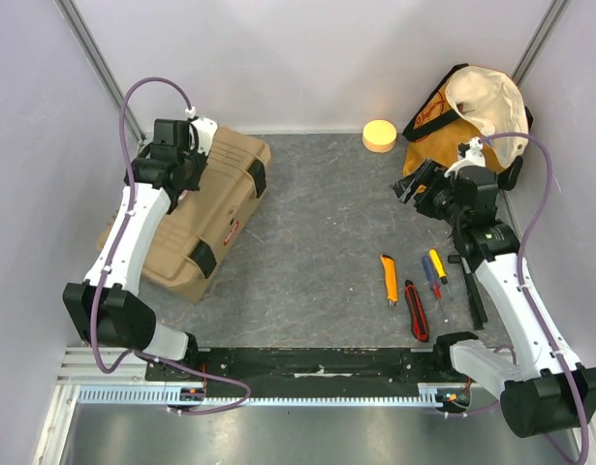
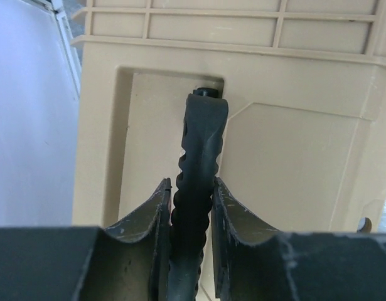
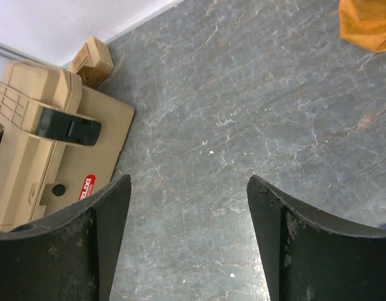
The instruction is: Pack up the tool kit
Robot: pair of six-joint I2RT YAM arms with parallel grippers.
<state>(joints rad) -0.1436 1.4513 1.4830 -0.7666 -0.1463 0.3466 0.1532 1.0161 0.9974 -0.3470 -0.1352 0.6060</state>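
The tool kit (image 1: 205, 208), a large tan hard case with black latches (image 1: 256, 174) and a red-white label (image 1: 232, 232), lies at the left of the table. My left gripper (image 1: 186, 145) is near the middle of its lid. In the left wrist view the left gripper (image 2: 191, 182) is shut on the case's black ribbed handle (image 2: 202, 138), which stands out from the tan shell (image 2: 293, 157). My right gripper (image 1: 414, 184) hangs open over the bare table at the right, nothing between its fingers (image 3: 189, 182). The right wrist view shows the tool kit (image 3: 29, 125) off to its left.
An orange-yellow cloth bag (image 1: 472, 111) sits at the back right, a yellow disc (image 1: 379, 136) beside it. Near the right arm lie an orange knife (image 1: 389, 279), a red-black knife (image 1: 416, 310), screwdrivers (image 1: 435, 271) and a black tool (image 1: 472, 291). A small tan block (image 3: 92, 58) rests behind the case.
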